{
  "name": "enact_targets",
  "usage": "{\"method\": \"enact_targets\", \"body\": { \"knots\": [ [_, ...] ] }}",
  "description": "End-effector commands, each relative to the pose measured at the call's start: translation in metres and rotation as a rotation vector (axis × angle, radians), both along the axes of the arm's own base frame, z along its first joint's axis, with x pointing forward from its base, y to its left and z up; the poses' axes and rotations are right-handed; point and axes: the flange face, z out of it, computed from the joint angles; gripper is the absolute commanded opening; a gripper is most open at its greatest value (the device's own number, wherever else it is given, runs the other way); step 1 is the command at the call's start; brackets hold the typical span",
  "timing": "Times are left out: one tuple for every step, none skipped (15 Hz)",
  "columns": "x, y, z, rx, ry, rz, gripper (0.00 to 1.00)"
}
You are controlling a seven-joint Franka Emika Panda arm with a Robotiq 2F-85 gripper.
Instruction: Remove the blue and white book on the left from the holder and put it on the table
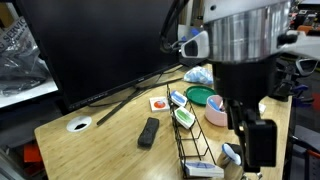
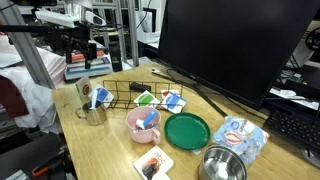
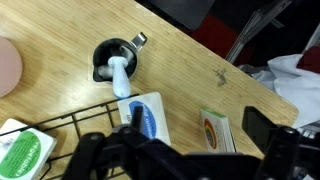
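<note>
Nearest the wrist camera, the gripper (image 3: pixel 170 140) is hanging over the table with its two dark fingers (image 3: pixel 88 152) spread wide apart and nothing clamped between them. Reading that view from the left, the edge of a pink bowl (image 3: pixel 8 68) is showing at the frame border, and below it the green-and-white book (image 3: pixel 25 155) is sitting among the black wires of the holder (image 3: pixel 75 120). Next, a metal cup (image 3: pixel 115 60) is standing on the light wooden table (image 3: pixel 200 70) with a white object sticking out of it. Just below the cup, the blue and white book (image 3: pixel 150 115) is sitting at the end of the holder, in line with the gap between the spread fingers; neither finger is touching it. Right of it, a small card (image 3: pixel 215 130) with an orange mark is standing upright on the wood. In an exterior view the blue and white book (image 2: pixel 100 96) is leaning in the left end of the holder beside the metal cup. The pink bowl, a green plate (image 2: pixel 187 130) and a steel bowl (image 2: pixel 222 163) are following to the right. A large dark monitor (image 2: pixel 230 45) is standing behind them.
</note>
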Motion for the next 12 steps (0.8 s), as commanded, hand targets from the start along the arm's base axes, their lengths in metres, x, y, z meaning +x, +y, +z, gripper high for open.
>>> {"method": "enact_targets", "body": {
  "knots": [
    [-0.007,0.019,-0.027,-0.02,-0.047,0.058,1.0],
    [-0.009,0.023,-0.037,-0.055,-0.062,0.068,1.0],
    [-0.01,0.026,-0.045,-0.08,-0.099,0.081,1.0],
    [-0.011,0.028,-0.053,-0.107,-0.117,0.085,1.0],
    [-0.01,0.031,-0.06,-0.139,-0.155,0.099,1.0],
    [-0.009,0.033,-0.067,-0.169,-0.175,0.109,1.0],
    [-0.009,0.035,-0.072,-0.192,-0.193,0.122,1.0],
    [-0.01,0.038,-0.076,-0.212,-0.208,0.131,1.0],
    [-0.011,0.04,-0.081,-0.229,-0.219,0.139,1.0],
    [-0.012,0.043,-0.083,-0.239,-0.228,0.147,1.0],
    [-0.013,0.045,-0.087,-0.249,-0.235,0.153,1.0],
    [-0.014,0.048,-0.089,-0.255,-0.242,0.162,1.0]
  ]
}}
